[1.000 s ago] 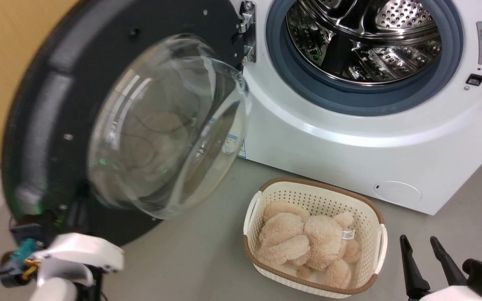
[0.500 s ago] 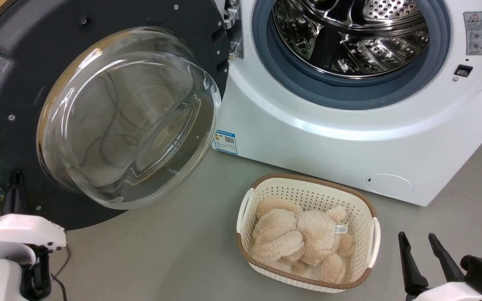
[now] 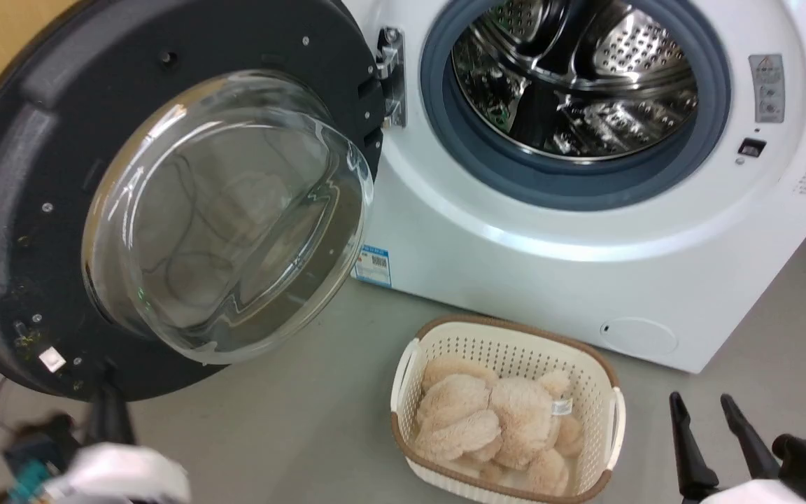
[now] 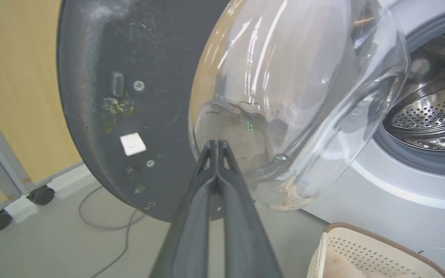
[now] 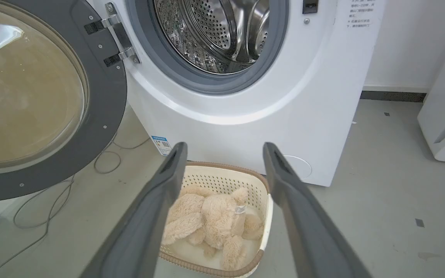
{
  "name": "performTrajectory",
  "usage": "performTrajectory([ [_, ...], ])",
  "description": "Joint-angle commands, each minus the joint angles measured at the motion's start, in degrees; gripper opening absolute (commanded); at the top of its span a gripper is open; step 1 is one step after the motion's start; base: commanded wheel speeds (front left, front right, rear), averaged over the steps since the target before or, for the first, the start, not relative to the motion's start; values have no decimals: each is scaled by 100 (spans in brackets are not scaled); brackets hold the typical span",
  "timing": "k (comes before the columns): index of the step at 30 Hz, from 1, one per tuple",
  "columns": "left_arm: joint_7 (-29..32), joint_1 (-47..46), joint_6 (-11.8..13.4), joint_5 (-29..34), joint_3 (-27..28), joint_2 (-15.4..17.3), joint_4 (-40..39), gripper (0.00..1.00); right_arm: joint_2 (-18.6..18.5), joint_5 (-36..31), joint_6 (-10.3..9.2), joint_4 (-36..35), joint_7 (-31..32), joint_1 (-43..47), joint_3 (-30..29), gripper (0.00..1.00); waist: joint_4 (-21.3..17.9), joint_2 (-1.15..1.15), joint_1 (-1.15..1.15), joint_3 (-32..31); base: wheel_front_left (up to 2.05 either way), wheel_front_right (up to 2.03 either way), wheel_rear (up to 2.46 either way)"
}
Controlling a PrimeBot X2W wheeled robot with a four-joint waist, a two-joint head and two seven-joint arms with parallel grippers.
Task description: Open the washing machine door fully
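Two grippers are in view: the left gripper (image 4: 216, 143) has its dark fingers pressed flat together with nothing between them, its tips pointing at the lower inner face of the door just under the glass, though contact with it cannot be judged; the right gripper (image 5: 224, 148) hangs low at the right with its fingers spread wide and empty, above the basket in its wrist view. One washing machine (image 3: 550, 266) stands on the grey floor (image 3: 291, 420), a white front-loader with one perforated steel drum (image 3: 585, 84) ringed by one grey-blue rubber seal (image 3: 585, 185). One washing machine door (image 3: 25, 175) hangs from the metal hinge (image 3: 390, 77) at the left of the opening, swung wide out to the machine's left with its inner face toward the head camera; it is a broad round black disc dotted with small screws, and from its centre bulges one clear glass bowl (image 3: 228, 217) streaked with reflections. One cream perforated basket (image 3: 508, 343) with a brown rim sits on the floor in front of the machine, apart from it, holding one beige plush toy (image 3: 494, 427). One round filter cap (image 3: 639, 336) sits low on the machine's front at the right, and one small blue label (image 3: 373, 264) at its lower left corner.
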Motion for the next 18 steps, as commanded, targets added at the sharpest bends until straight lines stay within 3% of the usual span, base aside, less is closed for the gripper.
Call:
performTrajectory([
  [1,-31,284,53,79,-74,-156,-228,0,17,-71,3,-12,-12,99,-1,100,-14,0,0,-104,0,0,0],
  [10,139,1045,-82,387,-920,-603,-921,0,17,-154,3,-119,64,201,-5,100,-130,0,0,-207,0,0,0],
  [11,186,1023,-115,411,-1018,-632,-915,17,17,-161,3,-126,76,196,22,100,-178,0,0,-216,0,0,0],
  [12,213,993,-152,448,-1112,-645,-901,47,17,-172,3,-132,86,186,53,100,-237,0,0,-222,0,0,0],
  [13,231,962,-170,493,-1190,-652,-884,85,17,-196,3,-139,95,171,90,100,-311,0,0,-230,0,0,0],
  [14,240,924,-180,533,-1265,-673,-876,100,17,-232,3,-148,96,158,111,100,-377,0,0,-241,0,0,0],
  [18,223,748,-187,703,-1512,-742,-855,100,17,-342,3,-202,99,114,154,100,-674,0,0,-266,0,0,0],
])
